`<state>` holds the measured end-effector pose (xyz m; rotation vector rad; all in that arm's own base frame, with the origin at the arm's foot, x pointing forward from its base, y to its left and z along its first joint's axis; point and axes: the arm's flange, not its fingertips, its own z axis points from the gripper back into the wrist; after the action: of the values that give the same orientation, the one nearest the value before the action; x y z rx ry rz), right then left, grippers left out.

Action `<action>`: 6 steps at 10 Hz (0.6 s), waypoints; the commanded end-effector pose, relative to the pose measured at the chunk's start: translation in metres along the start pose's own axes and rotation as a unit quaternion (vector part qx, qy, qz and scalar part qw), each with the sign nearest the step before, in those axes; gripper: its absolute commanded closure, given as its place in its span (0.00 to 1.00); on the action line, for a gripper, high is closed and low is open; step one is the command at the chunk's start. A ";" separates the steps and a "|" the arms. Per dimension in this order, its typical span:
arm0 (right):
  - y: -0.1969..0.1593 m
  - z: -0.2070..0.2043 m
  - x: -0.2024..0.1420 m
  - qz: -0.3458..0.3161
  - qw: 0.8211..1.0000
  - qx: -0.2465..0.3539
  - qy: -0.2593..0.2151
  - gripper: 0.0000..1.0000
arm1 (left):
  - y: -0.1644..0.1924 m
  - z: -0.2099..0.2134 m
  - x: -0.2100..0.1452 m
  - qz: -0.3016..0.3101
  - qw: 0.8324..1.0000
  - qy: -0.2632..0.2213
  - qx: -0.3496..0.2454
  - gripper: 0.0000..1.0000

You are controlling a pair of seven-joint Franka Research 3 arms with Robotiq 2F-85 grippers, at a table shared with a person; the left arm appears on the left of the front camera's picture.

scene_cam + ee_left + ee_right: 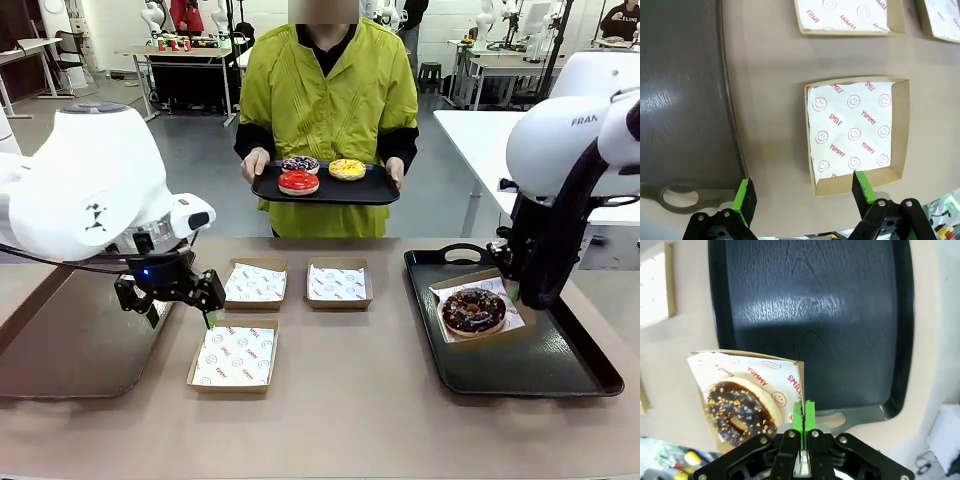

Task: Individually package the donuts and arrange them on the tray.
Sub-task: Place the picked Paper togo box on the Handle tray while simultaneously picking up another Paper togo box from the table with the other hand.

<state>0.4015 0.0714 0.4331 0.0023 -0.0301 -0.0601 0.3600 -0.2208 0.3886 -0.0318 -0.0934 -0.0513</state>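
Currently: the right wrist view settles a grip that the arm blocks in the front view. The right gripper point(804, 407) has its green pads pressed flat together on a side wall of the donut box point(752, 356), thin brown cardboard. The chocolate donut point(740, 407), a sprinkled ring, lies inside on printed paper, over the glossy black table tray point(540, 370); whether the box touches the tray is unclear.

The front view adds the person's carried tray point(325, 195) with three glossy rings on it: red donut point(298, 181), yellow donut point(347, 168), purple donut point(300, 163).

The left gripper point(803, 187) has its jaws wide and holds nothing, above the edge of an empty box point(903, 125), which is square and paper-lined.
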 end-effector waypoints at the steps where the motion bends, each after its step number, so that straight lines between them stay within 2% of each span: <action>1: -0.007 -0.018 -0.009 0.015 1.000 0.000 -0.023 0.99 | -0.021 -0.016 0.003 0.016 0.999 0.010 0.047 0.00; 4: -0.015 -0.041 -0.005 0.017 0.999 0.017 -0.022 0.99 | -0.031 -0.040 0.010 0.022 0.998 0.017 0.065 0.00; 6: -0.018 -0.053 0.001 0.021 0.999 0.022 -0.020 0.99 | -0.027 -0.053 0.014 0.021 0.998 0.009 0.055 0.00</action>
<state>0.3976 0.0565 0.3876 0.0177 -0.0566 -0.0359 0.3699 -0.2465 0.3419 0.0710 -0.0424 -0.0257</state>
